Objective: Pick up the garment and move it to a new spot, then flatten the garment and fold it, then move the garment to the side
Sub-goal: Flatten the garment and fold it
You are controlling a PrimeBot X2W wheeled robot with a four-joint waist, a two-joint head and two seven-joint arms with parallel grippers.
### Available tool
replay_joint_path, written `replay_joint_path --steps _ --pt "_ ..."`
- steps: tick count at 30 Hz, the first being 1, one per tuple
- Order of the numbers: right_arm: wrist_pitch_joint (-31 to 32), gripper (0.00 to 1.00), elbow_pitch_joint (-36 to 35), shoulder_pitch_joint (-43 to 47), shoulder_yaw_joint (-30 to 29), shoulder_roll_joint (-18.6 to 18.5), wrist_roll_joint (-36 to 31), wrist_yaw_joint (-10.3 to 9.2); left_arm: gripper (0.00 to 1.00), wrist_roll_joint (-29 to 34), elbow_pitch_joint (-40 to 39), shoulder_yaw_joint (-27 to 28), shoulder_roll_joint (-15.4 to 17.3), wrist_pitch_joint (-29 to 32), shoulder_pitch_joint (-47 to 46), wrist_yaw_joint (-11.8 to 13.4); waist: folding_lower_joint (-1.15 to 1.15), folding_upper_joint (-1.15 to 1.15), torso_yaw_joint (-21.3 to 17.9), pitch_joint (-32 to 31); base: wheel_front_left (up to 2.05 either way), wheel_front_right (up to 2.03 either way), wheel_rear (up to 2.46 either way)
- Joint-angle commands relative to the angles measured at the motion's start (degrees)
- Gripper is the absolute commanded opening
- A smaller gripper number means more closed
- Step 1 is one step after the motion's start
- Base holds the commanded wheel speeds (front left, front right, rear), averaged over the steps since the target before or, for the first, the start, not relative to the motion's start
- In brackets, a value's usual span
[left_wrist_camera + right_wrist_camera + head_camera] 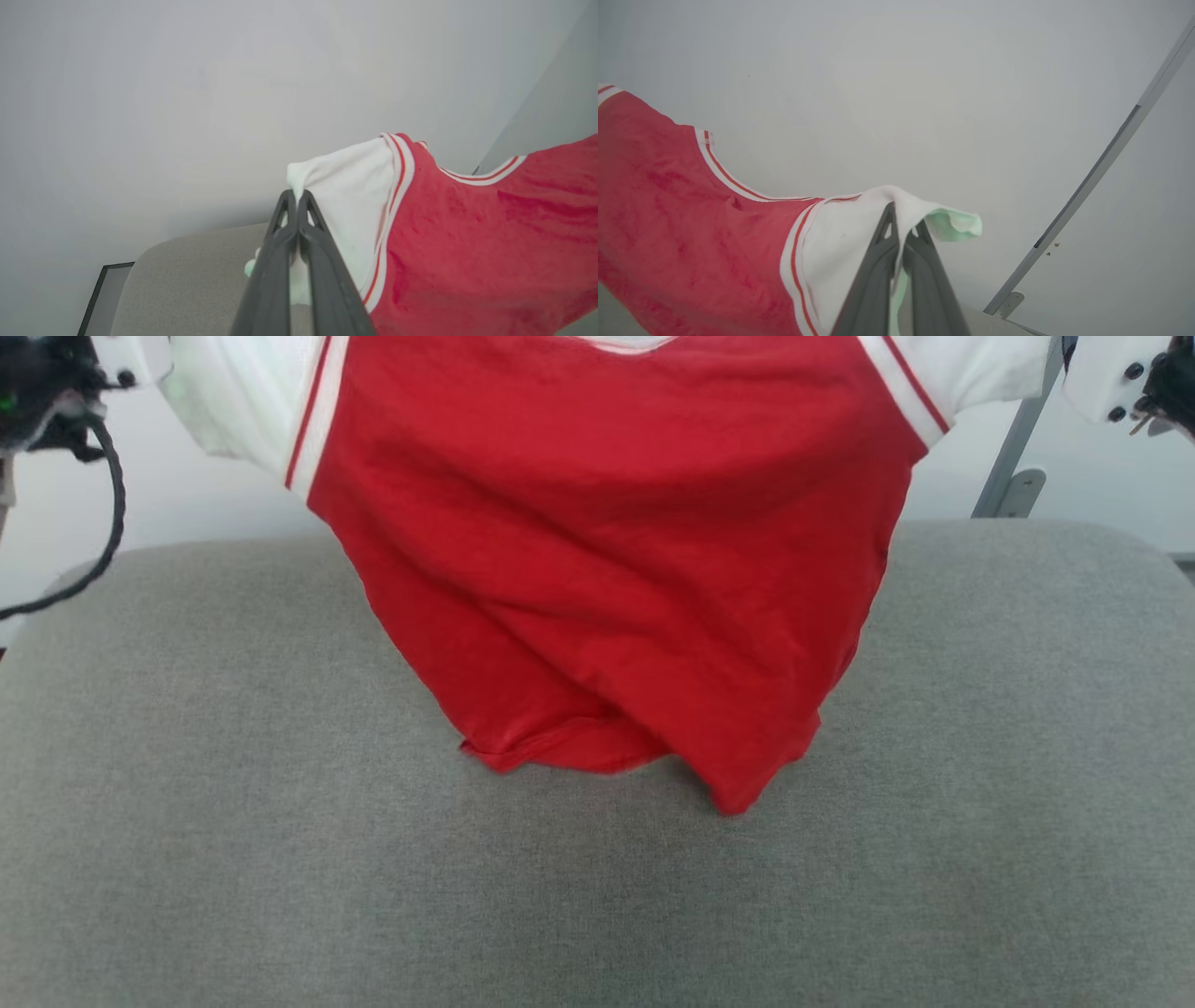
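Garment point(607, 569) aloft, stretched between left claw point(296, 196), right claw point(901, 219)

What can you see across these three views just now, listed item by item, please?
garment: one, red body with white sleeves and red-white striped trim, hanging spread above the padded surface, pinched at each sleeve.
padded surface: one, grey fabric, below the garment, across the lower head view.
wall: one, pale grey-white, behind everything.
metal pole: one, grey, slanting against the wall at the right, bracket at its foot.
cable: one, black, looping down at the far left.
left tool: one, dark, shut on one white sleeve.
right tool: one, dark, shut on the other white sleeve.
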Motion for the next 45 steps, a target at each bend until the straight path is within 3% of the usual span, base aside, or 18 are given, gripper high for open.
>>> replay_joint_path --steps 1,9,17,21,26,32,38,45 --pt "-1.0 0.00 -0.2 -0.8 -0.4 0.1 -0.8 -0.04 0.00 0.2 -0.3 0.5 -0.1 -0.6 -0.9 0.4 0.00 0.00 0.1 0.8 0.00 0.00 0.00" --pt "-7.3 0.00 4.9 -6.3 -1.6 1.5 -7.5 -0.04 0.00 1.9 0.4 1.7 -1.6 -6.1 -5.2 -0.3 0.00 0.00 0.8 8.0 0.00 0.00 0.00" --pt "-20.5 0.00 15.1 -17.5 -1.7 4.9 -17.5 -0.04 0.00 5.1 6.6 3.1 -4.9 -17.1 -14.6 -2.9 0.00 0.00 1.4 18.5 0.00 0.00 0.00" --pt "-32.0 0.00 20.0 -23.0 -3.6 6.4 -24.3 -0.05 0.00 7.9 10.5 3.6 -6.0 -26.0 -19.8 -4.3 0.00 0.00 1.6 22.3 0.00 0.00 0.00" --pt "-45.9 0.00 25.3 -28.7 -10.7 8.0 -34.5 -0.04 0.00 10.6 14.7 4.8 -7.1 -39.7 -25.3 -6.7 0.00 0.00 2.0 25.4 0.00 0.00 0.00" --pt "-50.5 0.00 32.2 -29.3 -14.3 10.4 -42.9 -0.05 0.00 12.6 20.2 3.9 -7.9 -52.0 -25.0 -11.3 0.00 0.00 2.5 26.5 0.00 0.00 0.00" --pt "-50.8 0.00 40.8 -23.5 -11.9 12.3 -43.4 -0.05 0.00 11.4 26.6 -0.3 -8.4 -54.3 -16.0 -13.2 0.00 0.00 2.8 24.9 0.00 0.00 0.00" --pt "-50.0 0.00 46.9 -17.3 -8.0 14.4 -37.6 -0.05 0.00 3.8 24.6 -5.5 -8.2 -47.1 -6.1 -13.2 0.00 0.00 3.2 21.4 0.00 0.00 0.00"
